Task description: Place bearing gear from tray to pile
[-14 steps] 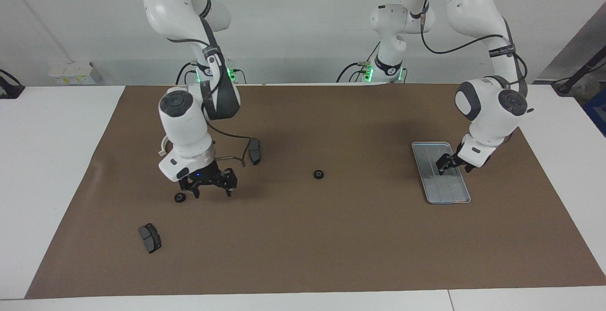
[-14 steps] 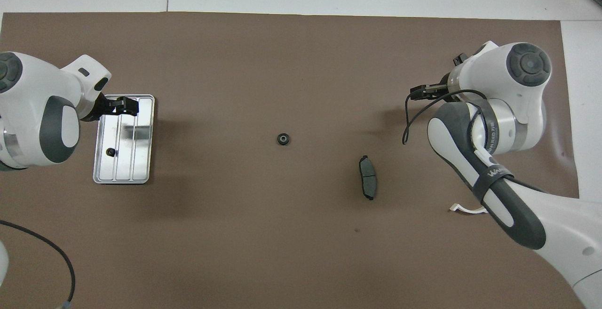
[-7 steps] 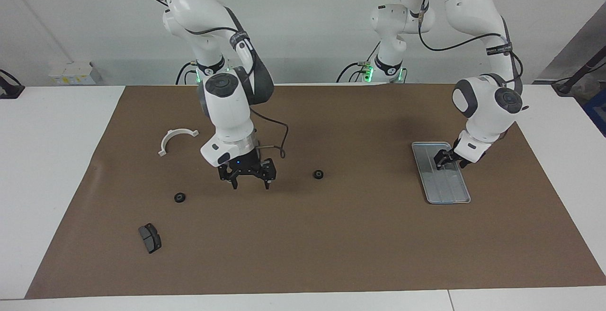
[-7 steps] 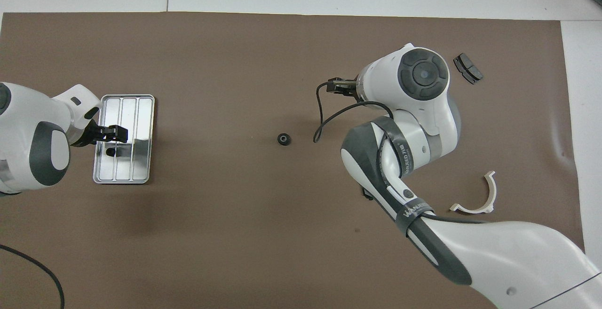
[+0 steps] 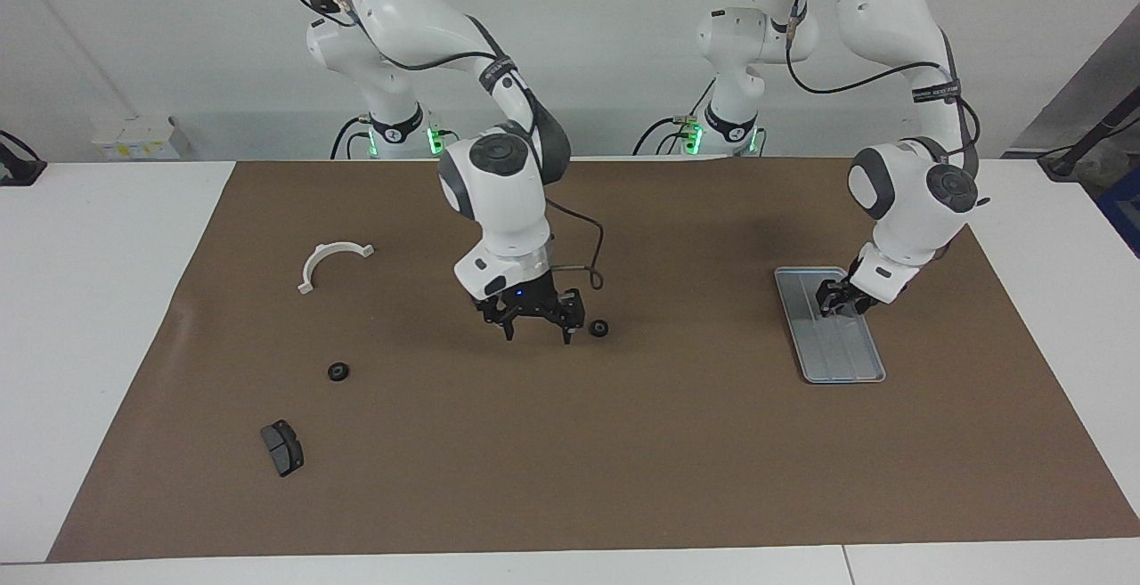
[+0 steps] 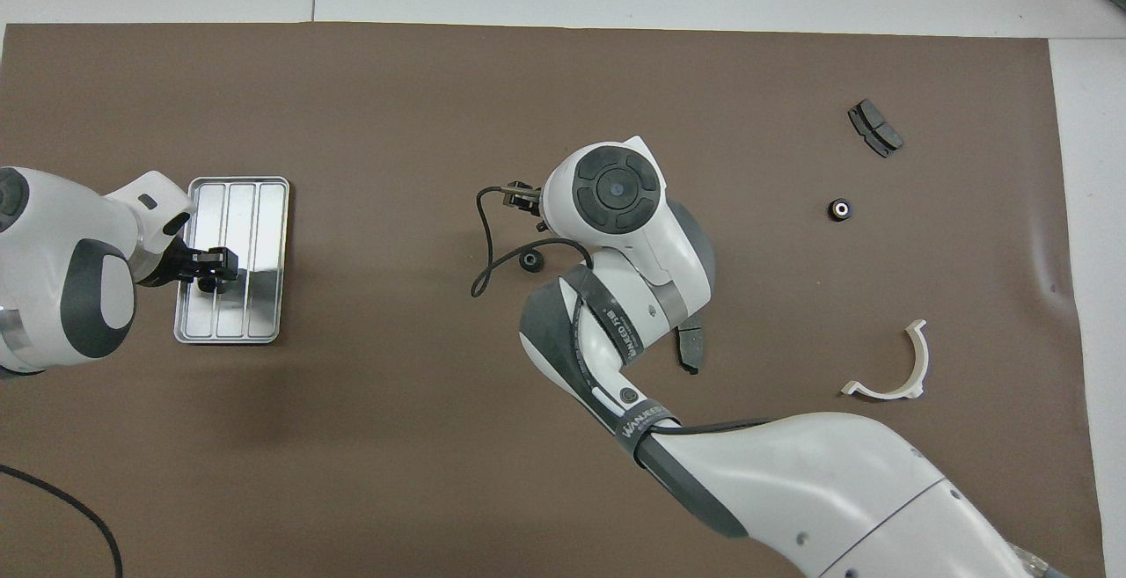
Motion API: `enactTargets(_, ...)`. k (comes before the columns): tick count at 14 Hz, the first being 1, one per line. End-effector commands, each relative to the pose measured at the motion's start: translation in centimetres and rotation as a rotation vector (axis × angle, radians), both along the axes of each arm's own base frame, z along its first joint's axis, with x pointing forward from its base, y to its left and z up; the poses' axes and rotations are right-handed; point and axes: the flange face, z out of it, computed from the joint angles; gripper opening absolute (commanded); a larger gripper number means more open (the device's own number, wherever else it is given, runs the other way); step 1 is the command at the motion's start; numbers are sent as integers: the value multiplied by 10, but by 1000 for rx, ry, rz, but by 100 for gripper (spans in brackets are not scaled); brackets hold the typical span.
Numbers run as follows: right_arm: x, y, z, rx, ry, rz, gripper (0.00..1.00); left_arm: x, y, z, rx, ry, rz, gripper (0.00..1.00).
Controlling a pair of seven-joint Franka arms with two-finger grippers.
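On the tray (image 5: pixel 844 362), a black gear is partly in sight. The left gripper (image 5: pixel 837 300) is low over the tray's middle grooves, so the gear to move is partly hidden under it. Its jaws are not yet closed on anything.

Such a gear is likely small, hard and light, and it may roll or slide on the smooth metal. The best hold is probably from above, across its outer rim.

The tray lies on the brown mat (image 5: pixel 623 478) near the edge at the left arm's end. One loose gear (image 5: pixel 600 329) lies at the mat's middle and a second gear (image 5: pixel 337 372) toward the right arm's end, well apart.

The right gripper (image 5: pixel 537 325) hangs just beside the middle gear with wide open, empty jaws, so it may block a drop there. A white bracket (image 5: pixel 331 262) and a brake pad (image 5: pixel 282 448) lie aside.
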Motion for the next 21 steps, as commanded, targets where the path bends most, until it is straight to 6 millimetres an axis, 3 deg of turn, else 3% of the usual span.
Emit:
enactTargets(1, -5, 26, -17, -22, -24, 0, 100, -12, 0, 4, -1, -15, -9, 49)
enactTargets(4, -9, 27, -22, -39, -30, 19, 100, -12, 0, 4, -1, -15, -9, 39)
enactTargets(9, -27, 32, -48, -91, -16, 75, 95, -11, 0, 4, 1, -22, -3, 24)
enactTargets(14, -40, 43, -49, -95, -12, 98, 72, -8, -1, 6, 2, -28, -4, 10)
enactTargets(19, -50, 46, -56, -106, 3, 108, 58, 22, -13, 31, 0, -82, 10, 6)
enactTargets(20, -50, 45, -55, -108, 4, 106, 50, 26, -15, 35, -8, -89, 24, 6)
enactTargets(21, -51, 46, -53, -111, 6, 110, 32, 29, -17, 40, -19, -100, 43, 6)
